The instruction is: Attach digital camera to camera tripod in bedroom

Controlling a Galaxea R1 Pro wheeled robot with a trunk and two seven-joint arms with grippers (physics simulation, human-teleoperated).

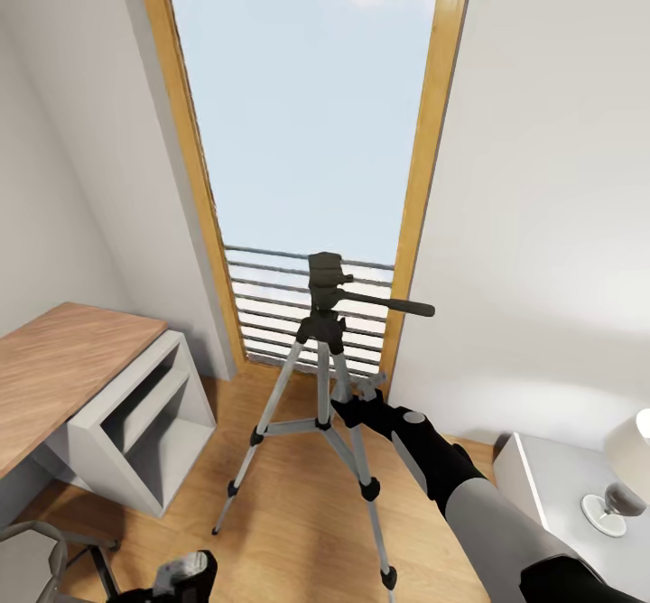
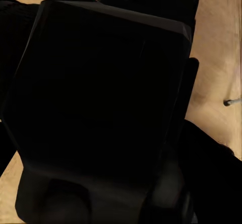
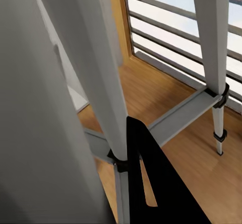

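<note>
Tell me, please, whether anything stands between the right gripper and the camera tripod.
Nothing visible does. In the head view the right gripper is already against the camera tripod, at its silver legs just below the black head, and the right wrist view shows those legs right beside a finger.

Camera tripod [image 1: 322,377] silver legs, black head; window frame [image 1: 424,161] honey wood; floor [image 1: 289,531] light wood.

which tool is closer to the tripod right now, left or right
Right. The right tool is in among the camera tripod legs, at the centre brace. The left tool sits low near the picture's bottom edge, well short of the tripod's feet.
</note>
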